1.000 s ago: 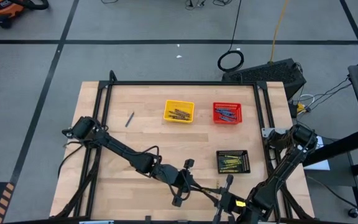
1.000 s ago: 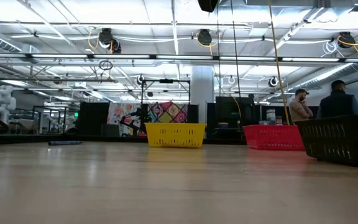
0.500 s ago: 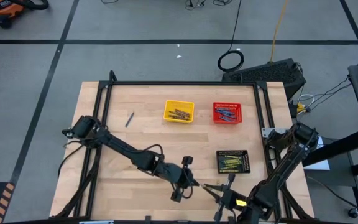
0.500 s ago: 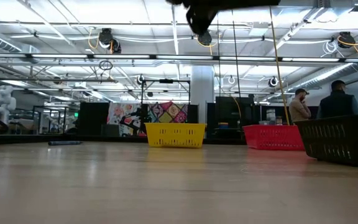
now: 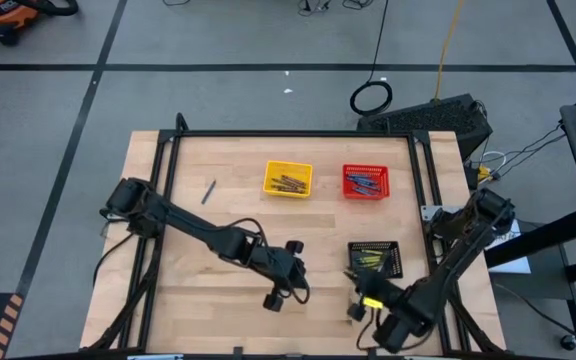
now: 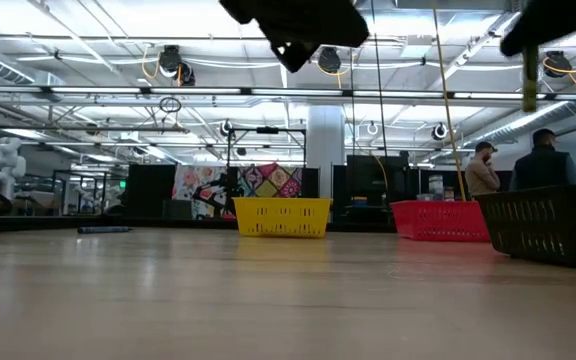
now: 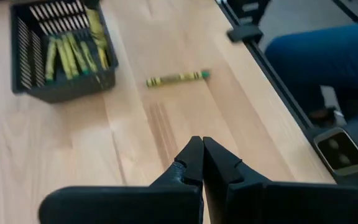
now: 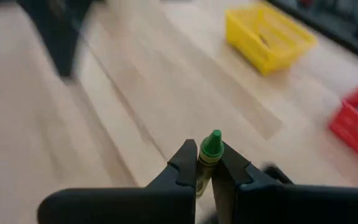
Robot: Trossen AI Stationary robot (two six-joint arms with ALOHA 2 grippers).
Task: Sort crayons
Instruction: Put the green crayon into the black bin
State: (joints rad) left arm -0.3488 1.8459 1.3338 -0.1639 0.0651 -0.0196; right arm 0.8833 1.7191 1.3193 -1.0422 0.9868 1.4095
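1. Left wrist view first: the left gripper has its two dark fingers pressed together on nothing, hovering above bare wood near the table's front edge, about 6 o'clock on the tabletop. From above, the left arm reaches in low from its base at 9 o'clock, stretched long across the boards.
2. Just past those fingers, one yellow-green crayon lies flat on the wood, close beside the black basket but apart from it.
3. Over to the right gripper: it is pinching a green-tipped crayon between its fingers, tip poking out beyond them. From above, this arm folds back from its base at 3 o'clock, so the gripper sits toward 5 o'clock, just in front of the black basket.
4. Yellow-olive crayons lie side by side in that basket, at 4 o'clock.
5. Farther back, the yellow basket at 12 o'clock holds brown crayons, and the red basket at 1 o'clock holds bluish crayons.
6. A lone dark-blue crayon lies at 10 o'clock, well apart from every basket.
7. Beyond the table, the low view catches three people standing in the room.
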